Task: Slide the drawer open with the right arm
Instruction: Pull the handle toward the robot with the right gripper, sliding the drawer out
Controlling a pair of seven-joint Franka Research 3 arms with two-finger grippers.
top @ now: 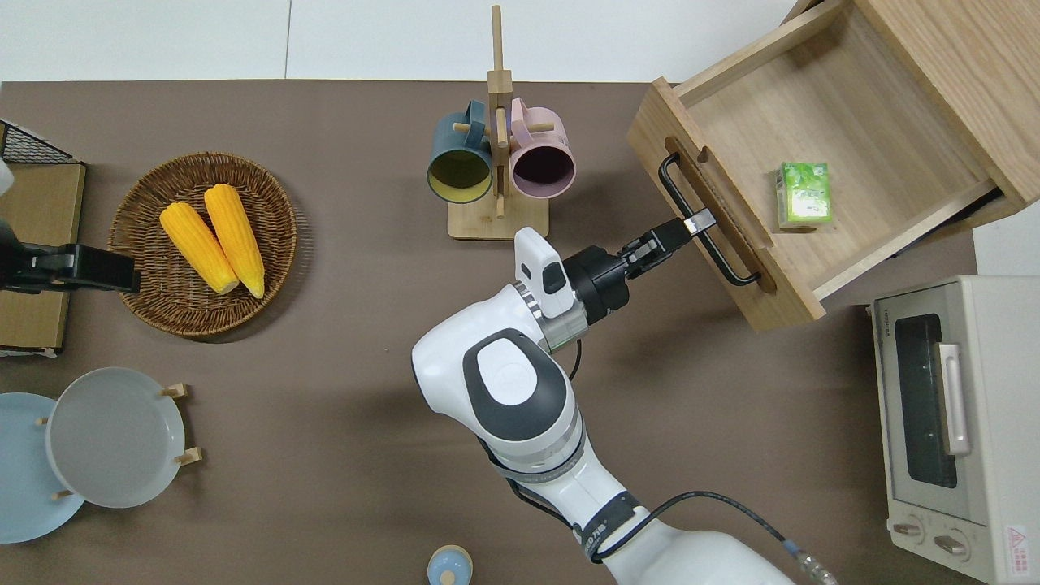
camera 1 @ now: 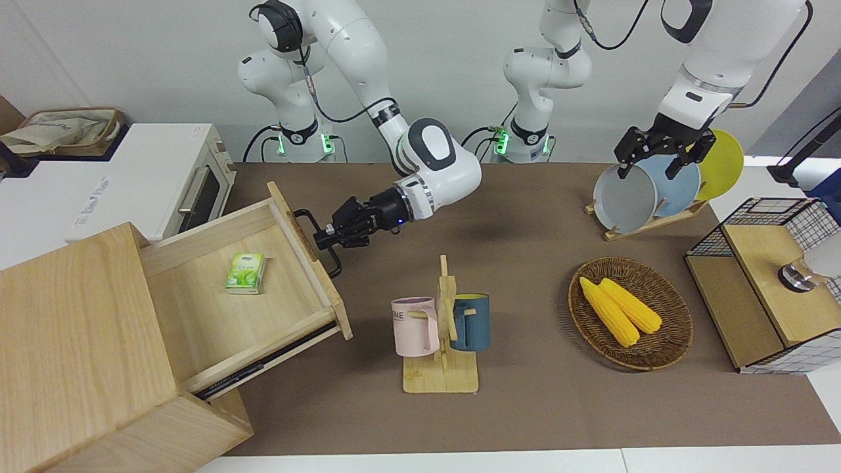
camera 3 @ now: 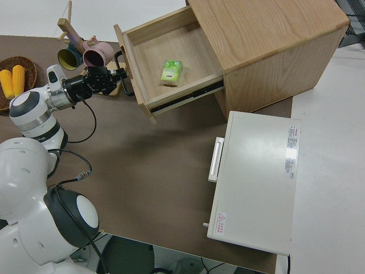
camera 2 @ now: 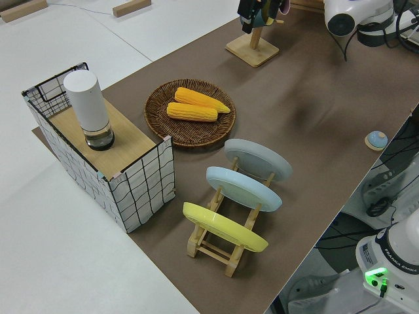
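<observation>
Right gripper (top: pixel 697 222) with jaws clamped on the black bar handle (top: pixel 705 221) of 1 pale-wood drawer (top: pixel 821 114), which stands pulled well out of its box cabinet (camera 1: pixel 72 341) at the right arm's end of the table. Inside lies 1 small green carton (top: pixel 804 192). Also shown: 2 mugs (top: pixel 501 168) on a wooden rack, 2 yellow corn cobs (top: pixel 213 236) in a round woven basket (top: pixel 138 284), 3 plates (camera 2: pixel 242 196). Left arm parked, gripper (camera 1: pixel 663 152) jaws apart.

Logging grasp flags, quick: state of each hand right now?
Right hand: shut on the drawer's handle.
Left hand: parked, open.
</observation>
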